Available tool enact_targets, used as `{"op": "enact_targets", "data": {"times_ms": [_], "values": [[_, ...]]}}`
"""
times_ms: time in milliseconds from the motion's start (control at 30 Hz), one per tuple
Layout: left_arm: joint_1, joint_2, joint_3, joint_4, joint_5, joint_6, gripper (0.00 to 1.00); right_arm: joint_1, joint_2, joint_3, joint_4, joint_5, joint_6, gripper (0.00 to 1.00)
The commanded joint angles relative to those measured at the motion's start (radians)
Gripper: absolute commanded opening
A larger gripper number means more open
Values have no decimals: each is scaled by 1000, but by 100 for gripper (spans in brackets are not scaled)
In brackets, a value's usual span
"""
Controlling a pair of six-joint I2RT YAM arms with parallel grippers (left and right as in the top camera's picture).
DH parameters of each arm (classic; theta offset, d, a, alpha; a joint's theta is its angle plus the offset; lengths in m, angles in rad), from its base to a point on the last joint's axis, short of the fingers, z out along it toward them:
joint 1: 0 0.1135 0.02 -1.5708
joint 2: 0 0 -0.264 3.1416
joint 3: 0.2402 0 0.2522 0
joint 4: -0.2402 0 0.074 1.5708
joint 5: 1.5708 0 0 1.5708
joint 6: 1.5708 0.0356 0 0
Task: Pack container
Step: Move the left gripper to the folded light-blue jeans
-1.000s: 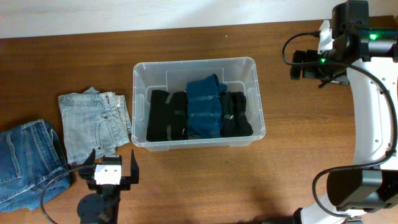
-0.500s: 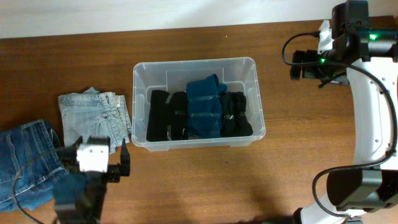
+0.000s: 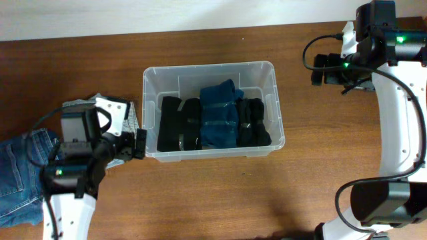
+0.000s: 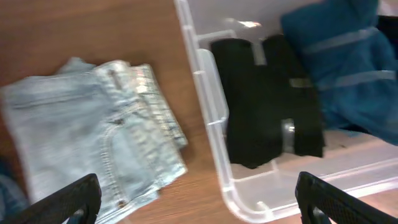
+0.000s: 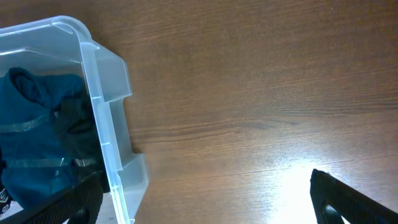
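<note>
Left jaws wide apart, empty, above jeans (image 4: 93,143) beside container (image 4: 208,106); right jaws wide apart, seemingly over table (image 5: 249,93).

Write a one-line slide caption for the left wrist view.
Open left gripper over light jeans beside the container, with black clothes and a blue garment inside.

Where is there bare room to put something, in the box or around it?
Inside the container, bare floor along the far wall behind the black clothes. Open table right of it. Crowded left: light jeans, left gripper, darker jeans.
</note>
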Motion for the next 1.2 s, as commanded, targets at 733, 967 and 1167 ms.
{"op": "enact_targets", "data": {"times_ms": [733,967,1167], "values": [[246,348,24,168,-245,-360,99,-4,-9,6,0,5,0,99],[269,420,24,252,-307,-312,99,-4,-9,6,0,5,0,99],[269,482,24,329,-318,-256,99,-4,-9,6,0,5,0,99]]}}
